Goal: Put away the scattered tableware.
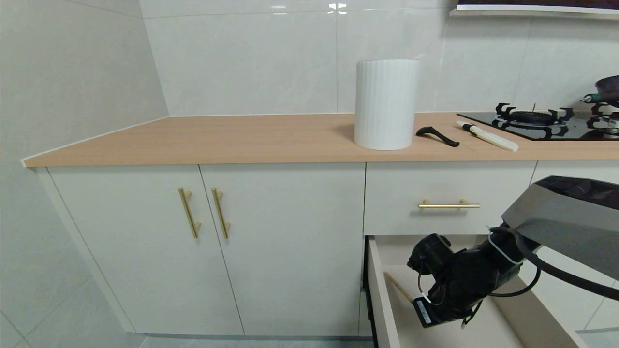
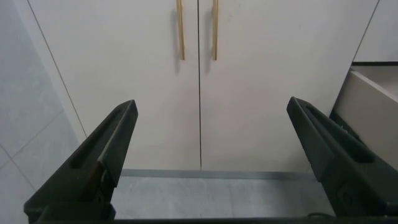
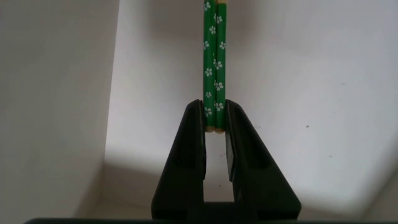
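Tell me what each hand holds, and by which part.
Right hand grips two green chopsticks near one end, in the open drawer. Left hand is open, empty.

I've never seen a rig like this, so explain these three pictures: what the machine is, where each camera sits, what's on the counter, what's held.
It is a wheeled robot with two arms, tidying a kitchen. The wide picture comes from its head camera: a wooden countertop carries a white ribbed canister, a black-handled tool and a pale utensil, beside a stove. Below, the right arm sits in an open drawer. The other two pictures come from wrist cameras. The right gripper is shut on green flowered chopsticks above the drawer's floor. The left gripper is open and empty, facing cabinet doors.
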